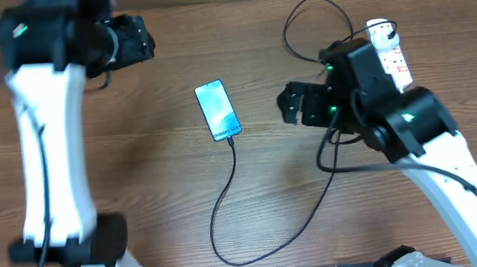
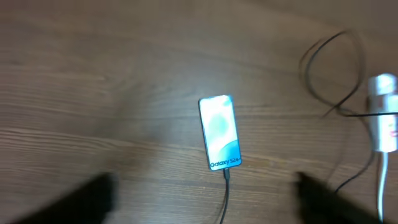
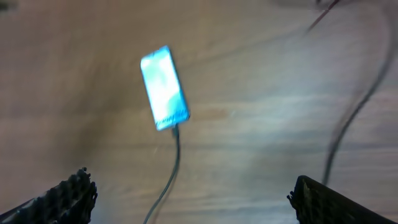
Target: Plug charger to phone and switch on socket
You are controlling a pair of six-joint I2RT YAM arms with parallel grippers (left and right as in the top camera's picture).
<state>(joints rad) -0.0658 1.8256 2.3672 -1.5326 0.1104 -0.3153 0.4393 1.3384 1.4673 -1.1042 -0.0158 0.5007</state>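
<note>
Half done, by the look: charger [image 2: 226,190] tip seated in phone [image 1: 218,110] at frame centre; socket [image 1: 395,55] upper right, switch apparently still to press; left gripper [image 1: 141,41] and right gripper [image 1: 297,104] spread wide, holding nothing.

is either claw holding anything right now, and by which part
Nothing is held: the left claw and right claw are both open, clear of the phone.

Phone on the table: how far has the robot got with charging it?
Done, it seems: the charger meets the phone at its bottom edge. In hand: nothing; the left claw and right claw are open and hold nothing. Left: switching on the socket; its switch state is unreadable.
</note>
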